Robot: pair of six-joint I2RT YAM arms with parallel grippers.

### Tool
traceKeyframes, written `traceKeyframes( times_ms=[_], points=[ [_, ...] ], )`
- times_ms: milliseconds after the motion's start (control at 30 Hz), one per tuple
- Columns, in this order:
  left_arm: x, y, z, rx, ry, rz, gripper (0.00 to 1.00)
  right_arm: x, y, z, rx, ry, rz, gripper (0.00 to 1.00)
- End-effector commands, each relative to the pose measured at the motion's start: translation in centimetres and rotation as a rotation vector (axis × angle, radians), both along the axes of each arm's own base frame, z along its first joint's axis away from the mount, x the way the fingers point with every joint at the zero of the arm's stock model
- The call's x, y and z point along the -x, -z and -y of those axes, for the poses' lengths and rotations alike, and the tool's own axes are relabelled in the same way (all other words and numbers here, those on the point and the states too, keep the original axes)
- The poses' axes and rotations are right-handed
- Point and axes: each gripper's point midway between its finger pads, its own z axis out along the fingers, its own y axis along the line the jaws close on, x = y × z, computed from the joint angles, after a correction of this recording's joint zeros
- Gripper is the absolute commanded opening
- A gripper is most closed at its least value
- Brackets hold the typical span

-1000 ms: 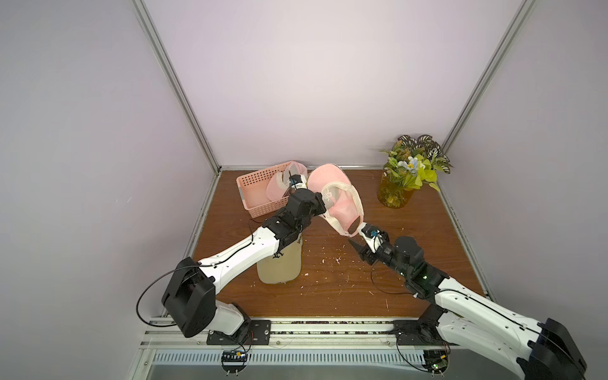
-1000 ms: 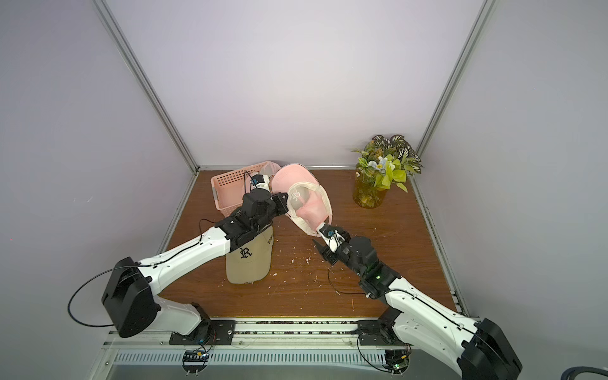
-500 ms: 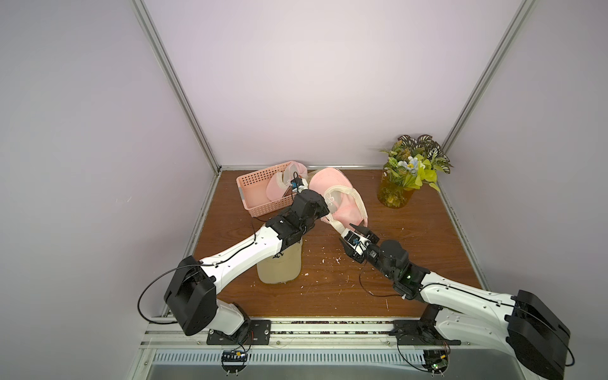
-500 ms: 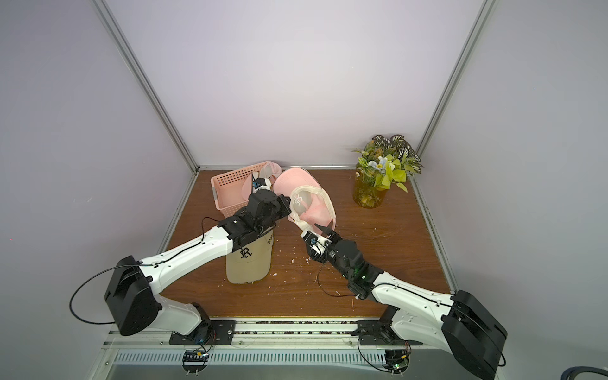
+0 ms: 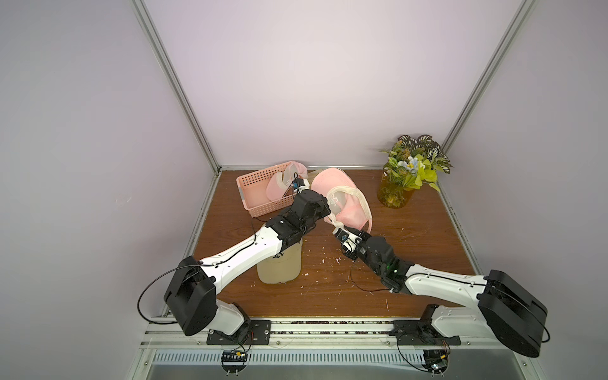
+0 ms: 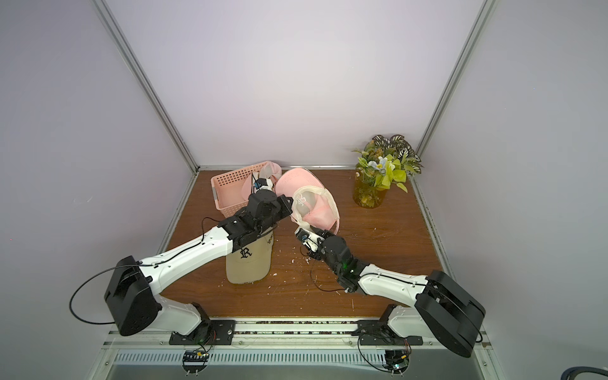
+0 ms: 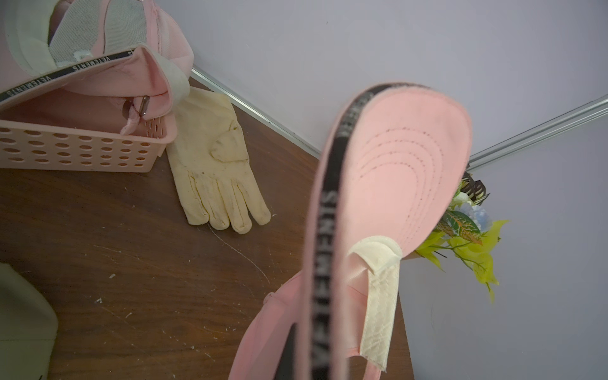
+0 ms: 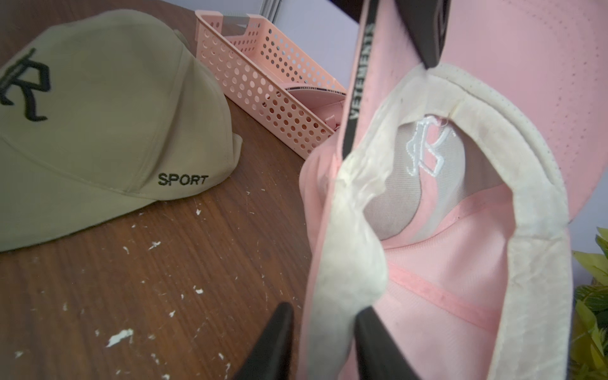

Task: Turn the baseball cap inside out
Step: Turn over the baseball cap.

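As the left gripper (image 5: 325, 206) clamps tight on the pink baseball cap (image 5: 342, 194), held above the table (image 5: 411, 256) near its back edge beside the basket (image 5: 253, 184), the right gripper (image 8: 324, 307) straddles the cream sweatband (image 8: 533, 230); jaws close-set; pinching or not, can't tell.

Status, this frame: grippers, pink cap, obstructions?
Left gripper shut on pink cap at band. Right gripper closing on its rim. Cap held up, lining showing. Tan cap below, apart.
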Motion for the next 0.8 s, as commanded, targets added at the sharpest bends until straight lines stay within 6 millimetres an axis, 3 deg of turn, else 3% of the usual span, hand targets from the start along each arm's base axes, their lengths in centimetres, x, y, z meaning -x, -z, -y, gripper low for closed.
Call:
traceKeyframes(
  times_ms=[0, 167, 333, 467, 500, 633, 767],
  points=[
    [0.4, -2.3, 0.5, -0.007, 0.044, 0.091, 0.00, -0.2, -2.7, -1.4, -0.065, -0.024, -0.007, 0.10],
    [-0.1, -4.4, 1.0, -0.191, 0.146, 0.303, 0.00, 2.9, -0.6, -3.9, -0.048, -0.231, -0.186, 0.00],
    [0.1, -6.0, 1.2, -0.366, 0.223, 0.506, 0.00, 6.7, 1.1, -5.5, -0.075, -0.423, -0.365, 0.00],
    [0.7, -6.7, 1.3, -0.358, 0.286, 0.571, 0.00, 6.8, 0.8, -5.0, -0.106, -0.413, -0.360, 0.02],
    [0.9, -6.8, 1.4, -0.351, 0.296, 0.577, 0.00, 6.5, 0.4, -4.6, -0.116, -0.392, -0.339, 0.07],
    [1.3, -6.2, 1.2, -0.360, 0.317, 0.569, 0.00, 5.1, -2.4, -2.7, -0.181, -0.281, -0.228, 0.47],
    [1.8, -5.2, 1.2, -0.365, 0.343, 0.542, 0.00, 4.6, -5.8, -1.3, -0.256, -0.217, -0.144, 0.57]
  ],
)
